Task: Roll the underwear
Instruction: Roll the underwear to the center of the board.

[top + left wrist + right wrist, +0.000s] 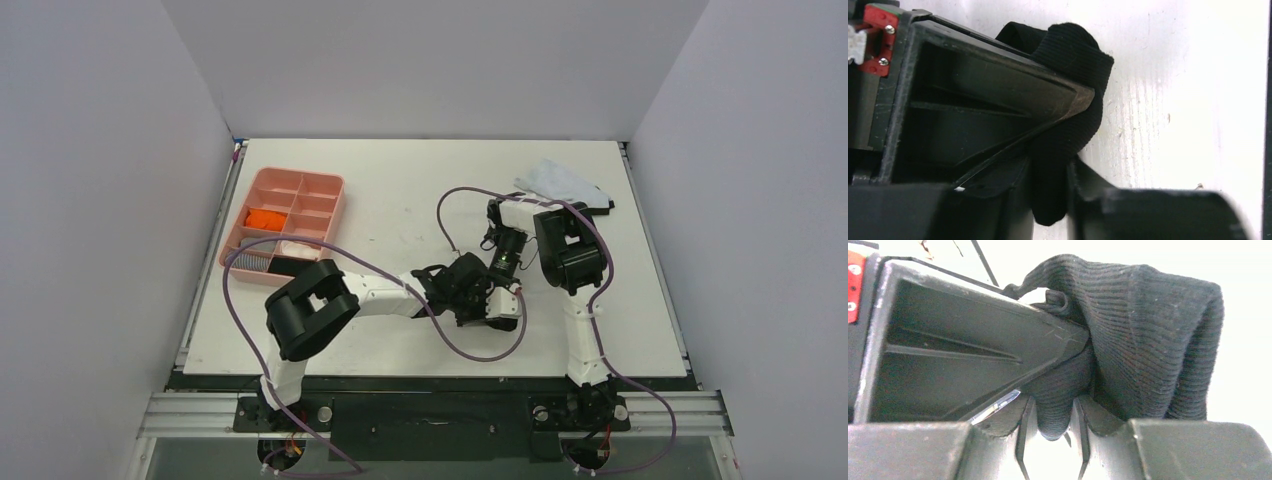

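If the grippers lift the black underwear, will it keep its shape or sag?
Likely sag: the black underwear bunches in soft folds around the right gripper. Probably light, being thin ribbed knit. Slipping seems unlikely, as the left gripper also pinches a fold of that textured cloth.

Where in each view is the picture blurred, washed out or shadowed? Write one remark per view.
Top view: sharp and evenly lit, no hard shadows on the table. Left wrist: the lower finger is blurred; the underwear is dark, its ribbing faint. Right wrist: the table behind is washed out to white, while the underwear's ribbing is sharp.
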`<state>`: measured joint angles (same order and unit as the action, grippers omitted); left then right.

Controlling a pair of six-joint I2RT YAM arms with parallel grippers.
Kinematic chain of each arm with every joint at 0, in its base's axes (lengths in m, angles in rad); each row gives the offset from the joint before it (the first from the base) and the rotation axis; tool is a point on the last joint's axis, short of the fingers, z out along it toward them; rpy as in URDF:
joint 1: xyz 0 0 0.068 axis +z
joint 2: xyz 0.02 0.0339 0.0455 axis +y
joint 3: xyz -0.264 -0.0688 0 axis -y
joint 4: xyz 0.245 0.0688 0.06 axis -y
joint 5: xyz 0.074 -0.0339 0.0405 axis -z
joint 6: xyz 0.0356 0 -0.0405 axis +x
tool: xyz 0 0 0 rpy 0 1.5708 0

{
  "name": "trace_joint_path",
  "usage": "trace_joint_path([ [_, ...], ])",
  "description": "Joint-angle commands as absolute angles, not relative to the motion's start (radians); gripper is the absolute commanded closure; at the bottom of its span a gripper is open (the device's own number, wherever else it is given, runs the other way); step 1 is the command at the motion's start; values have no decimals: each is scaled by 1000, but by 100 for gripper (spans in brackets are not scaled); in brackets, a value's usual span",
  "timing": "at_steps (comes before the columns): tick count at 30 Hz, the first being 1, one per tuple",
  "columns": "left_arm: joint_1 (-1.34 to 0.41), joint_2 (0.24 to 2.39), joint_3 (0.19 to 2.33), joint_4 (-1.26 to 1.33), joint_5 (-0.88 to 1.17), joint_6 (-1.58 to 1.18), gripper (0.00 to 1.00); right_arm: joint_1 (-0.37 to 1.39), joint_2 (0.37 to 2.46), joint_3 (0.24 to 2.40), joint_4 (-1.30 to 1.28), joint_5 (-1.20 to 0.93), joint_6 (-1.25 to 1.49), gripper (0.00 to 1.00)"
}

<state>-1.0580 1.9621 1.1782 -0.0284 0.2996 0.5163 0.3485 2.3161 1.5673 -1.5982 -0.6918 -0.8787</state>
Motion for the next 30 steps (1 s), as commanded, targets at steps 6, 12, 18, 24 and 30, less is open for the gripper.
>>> trace_joint_path([
  [6, -1059, 2040, 1202, -42, 322, 456, 100, 352, 2293, 1545, -1378, -644, -869, 84],
  [12, -1043, 2078, 1206, -111, 341, 434, 100, 305, 2203, 1545, -1355, -640, -829, 67],
  [18, -1034, 2104, 1203, -138, 346, 433, 100, 259, 2115, 1543, -1357, -614, -811, 62],
  [24, -1034, 2121, 1212, -158, 348, 442, 100, 217, 2087, 1558, -1396, -607, -824, 59],
  [30, -1022, 2144, 1237, -186, 374, 434, 100, 179, 2040, 1555, -1416, -611, -838, 58],
])
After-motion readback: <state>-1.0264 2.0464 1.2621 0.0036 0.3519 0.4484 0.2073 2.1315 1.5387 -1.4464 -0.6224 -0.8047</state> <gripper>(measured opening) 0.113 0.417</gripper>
